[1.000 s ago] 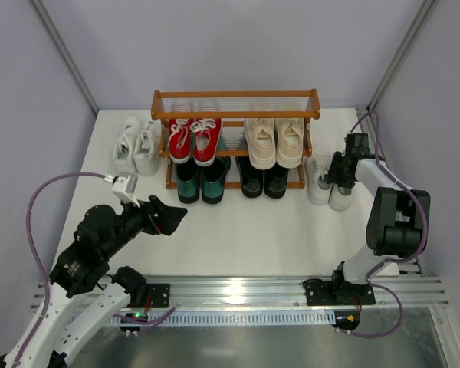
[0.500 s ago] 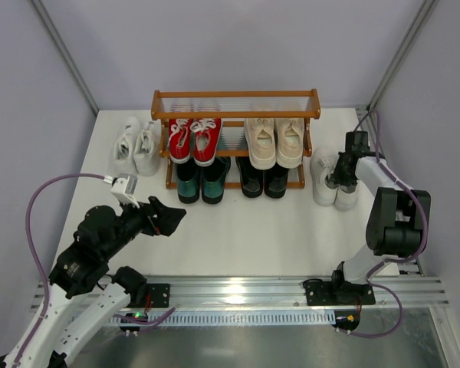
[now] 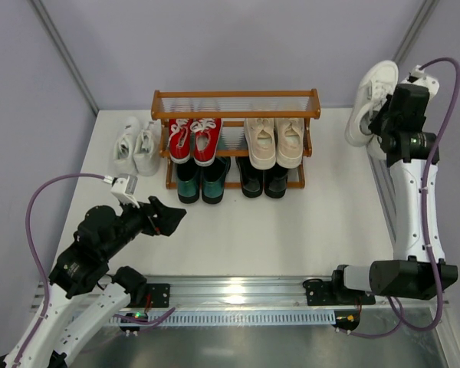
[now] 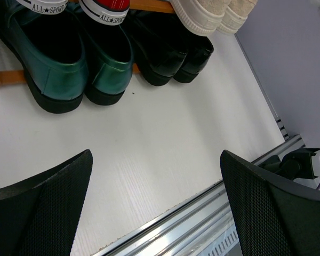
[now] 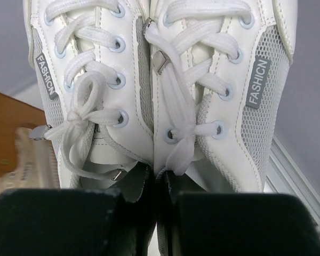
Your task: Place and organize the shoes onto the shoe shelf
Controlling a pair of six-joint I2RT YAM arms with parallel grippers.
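The orange-brown shoe shelf stands at the back of the table. Red sneakers and beige sneakers sit on its middle tier. Green loafers and black loafers sit on the bottom tier. The top tier is bare. One white sneaker pair lies left of the shelf. My right gripper is shut on the other white sneaker pair, held high right of the shelf; in the right wrist view, a finger sits inside each shoe. My left gripper is open and empty, in front of the green loafers.
Grey walls enclose the table on three sides. A metal rail runs along the near edge. The table's right edge has a slotted strip below the held shoes.
My right gripper has lifted the white sneaker pair off the table beside the shelf and raised it high toward the back right. The left arm has not moved.
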